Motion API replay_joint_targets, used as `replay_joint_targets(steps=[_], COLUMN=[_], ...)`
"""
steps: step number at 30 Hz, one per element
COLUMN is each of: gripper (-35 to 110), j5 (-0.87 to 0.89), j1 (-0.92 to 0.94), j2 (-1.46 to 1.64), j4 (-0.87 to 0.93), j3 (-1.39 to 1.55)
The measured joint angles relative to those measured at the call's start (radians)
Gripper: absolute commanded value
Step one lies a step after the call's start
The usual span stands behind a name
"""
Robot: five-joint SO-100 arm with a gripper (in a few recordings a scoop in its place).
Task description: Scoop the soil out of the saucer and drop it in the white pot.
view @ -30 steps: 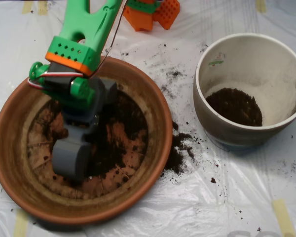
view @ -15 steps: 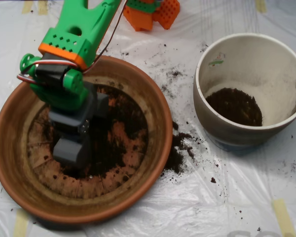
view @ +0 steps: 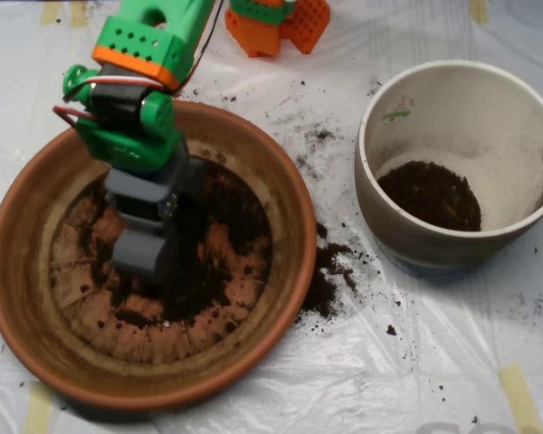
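Observation:
The terracotta saucer fills the left half of the overhead view. Thin patches of dark soil lie across its ridged base, thickest in the middle and toward the right. My grey scoop hangs from the green and orange arm over the left-centre of the saucer, its tip pointing down at the soil. The white pot stands to the right, apart from the saucer. A round layer of soil covers its bottom.
Spilled soil lies on the white plastic sheet between saucer and pot, with crumbs scattered around. The arm's orange and green base sits at the top centre. Tape strips mark the sheet's edges.
The scoop has drawn back toward the top of the saucer and shifted slightly right, leaving the lower-left base bare with loose crumbs. The soil in the pot looks unchanged.

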Motion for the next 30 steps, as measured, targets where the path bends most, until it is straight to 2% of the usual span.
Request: replay_joint_targets(steps=[5, 7, 9, 15, 21, 30], gripper=[14, 4, 0, 0, 0, -1], j5=[0.005, 0.006, 0.017, 0.015, 0.049, 0.084], j1=[-0.025, -0.031, -0.034, -0.055, -0.121, -0.238], j2=[0.127, 0.158, 0.175, 0.216, 0.382, 0.546], j4=[-0.109, -0.129, -0.132, -0.123, -0.061, 0.098], j3=[0.192, 0.229, 0.247, 0.307, 0.318, 0.150])
